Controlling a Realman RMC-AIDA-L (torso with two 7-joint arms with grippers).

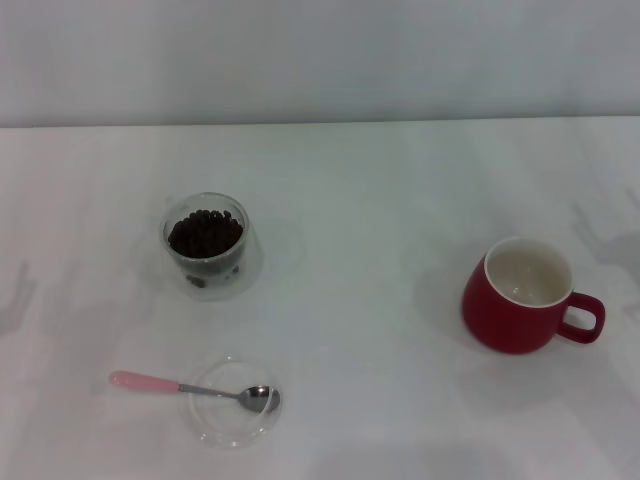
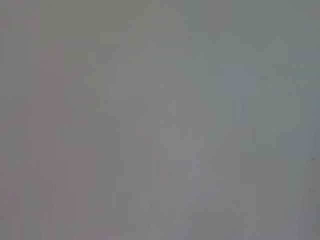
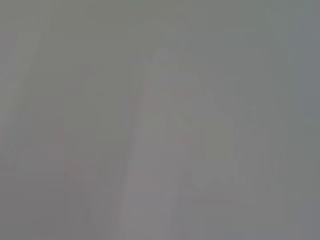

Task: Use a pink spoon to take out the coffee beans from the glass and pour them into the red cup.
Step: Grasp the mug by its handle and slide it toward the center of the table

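The pink spoon [image 1: 190, 388] lies with its bowl in a shallow clear dish [image 1: 231, 402], handle pointing left, just in front of the glass [image 1: 206, 245] of coffee beans [image 1: 205, 232]. The red cup [image 1: 520, 296] stands upright well to the right. Neither gripper shows in any view, so nothing can be said of the fingers or how the spoon lies to them

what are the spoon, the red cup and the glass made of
The spoon looks like shiny metal at the bowl and neck, with a matte pink handle, perhaps plastic or ceramic. The red cup looks like glazed ceramic: glossy red outside, white inside. The glass is see-through, probably glass, showing the coffee beans through its wall.
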